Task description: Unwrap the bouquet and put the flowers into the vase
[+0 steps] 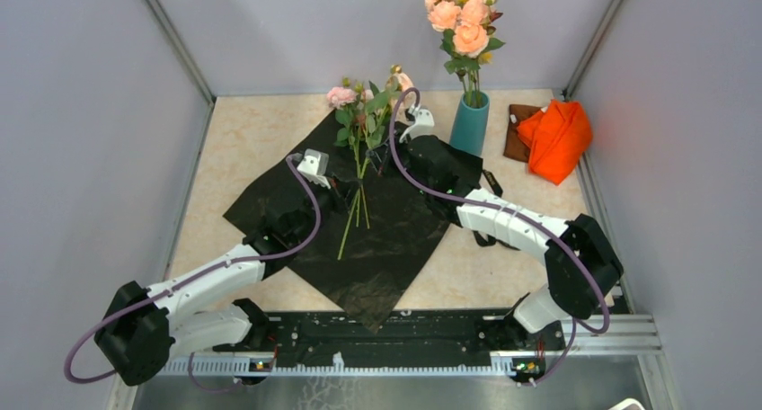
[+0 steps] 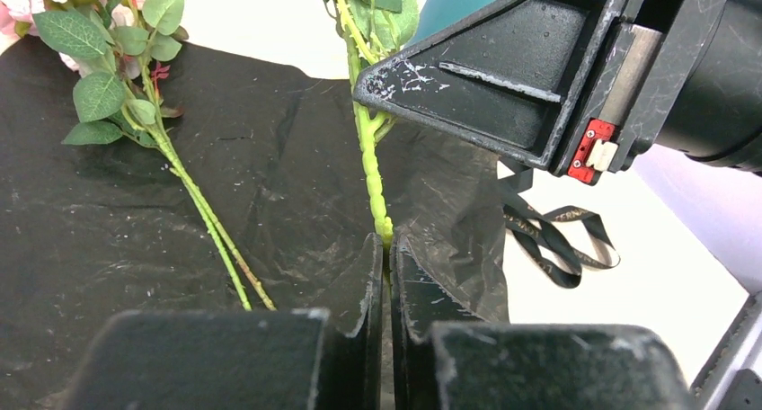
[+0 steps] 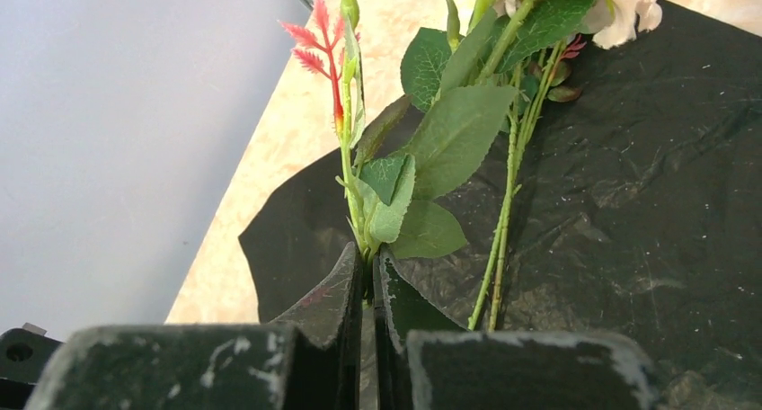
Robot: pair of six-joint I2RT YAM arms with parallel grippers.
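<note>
On the table (image 1: 243, 140), as seen from above, the black wrapping sheet (image 1: 395, 239) lies open and flat. The flowers (image 1: 359, 122) lie on it with their heads toward the far wall. My left hand (image 1: 349, 197) is at the lower part of the stems, and my right hand (image 1: 393, 149) is higher up, near the leaves. The vase (image 1: 469, 127) stands upright just behind the far right corner of the sheet, with peach roses (image 1: 460, 19) in it. An orange cloth (image 1: 555, 138) lies to its right.

In my left wrist view, my left hand is pressed together on one yellow-green stem (image 2: 370, 158). This stem rises from my fingertips up to the underside of my right hand. Two other leafy stems lie together on the sheet at the left. A black ribbon (image 2: 557, 239) lies on the table beside the sheet's edge.

In my right wrist view, my right hand is clamped on a thin green stem (image 3: 346, 167) with leaves, a bud and a red sprig. Two other stems (image 3: 499, 239) lie on the sheet just beside it.
</note>
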